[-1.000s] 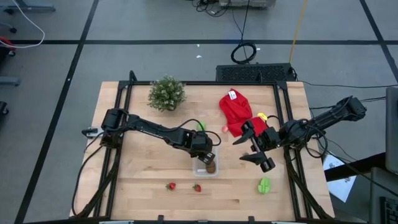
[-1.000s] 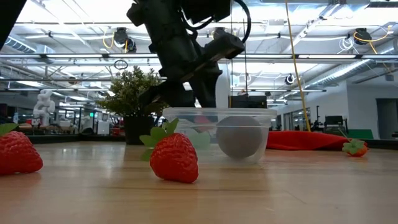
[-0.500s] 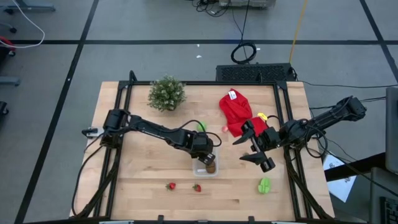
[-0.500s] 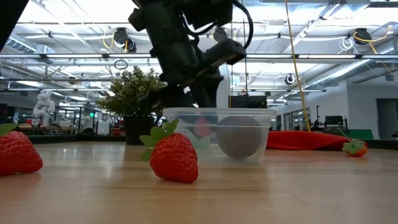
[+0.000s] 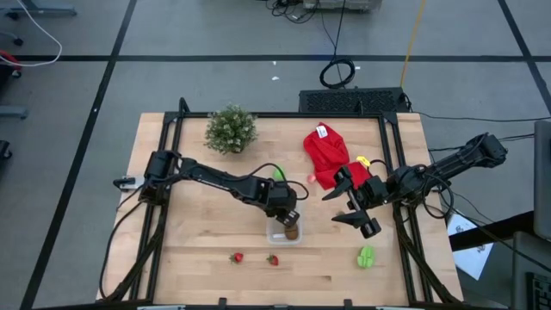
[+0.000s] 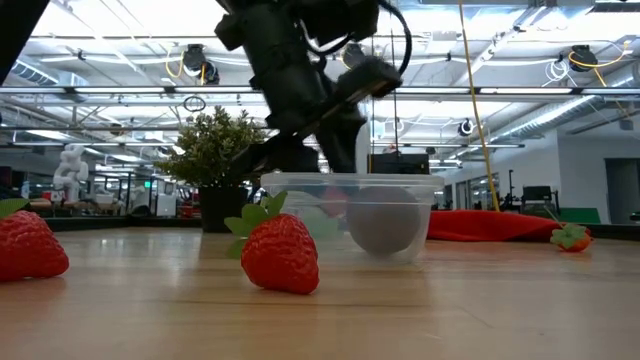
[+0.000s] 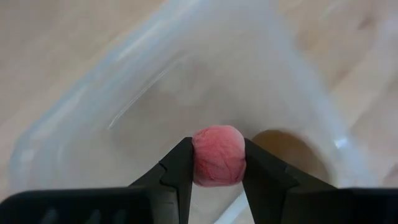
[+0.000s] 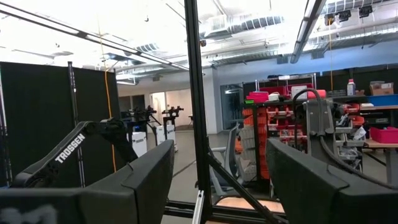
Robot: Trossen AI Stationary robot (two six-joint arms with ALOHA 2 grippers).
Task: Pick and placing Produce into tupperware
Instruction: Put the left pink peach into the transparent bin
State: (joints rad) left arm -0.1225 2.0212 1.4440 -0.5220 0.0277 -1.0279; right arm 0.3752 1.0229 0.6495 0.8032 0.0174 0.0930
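My left gripper (image 5: 286,217) hangs over the clear tupperware (image 5: 285,231), shut on a small pink fruit (image 7: 217,155). The tub (image 6: 350,215) rests on the table with a brown oval (image 5: 293,231) in it. Two red strawberries (image 5: 237,257) (image 5: 273,259) lie near the table's near edge, a green piece (image 5: 367,257) at the near right, a small pink piece (image 5: 311,179) and a green piece (image 5: 278,175) farther back. My right gripper (image 5: 348,207) is open and empty at the right, lifted off the table. My left gripper pinches the small pink fruit by its two opposite sides (image 7: 198,157) between its two fingers (image 7: 177,171), at their free ends. The fingers come from above, pointing down into the tub. The fruit is lifted clear, over the tub's floor.
A bushy green plant (image 5: 231,129) stands at the far left and a big red cloth (image 5: 327,155) lies at the far right. A small yellow thing (image 5: 362,160) lies beside the cloth.
My left gripper has gone a little toward the table's right edge over the tub, still shut on the pink fruit.
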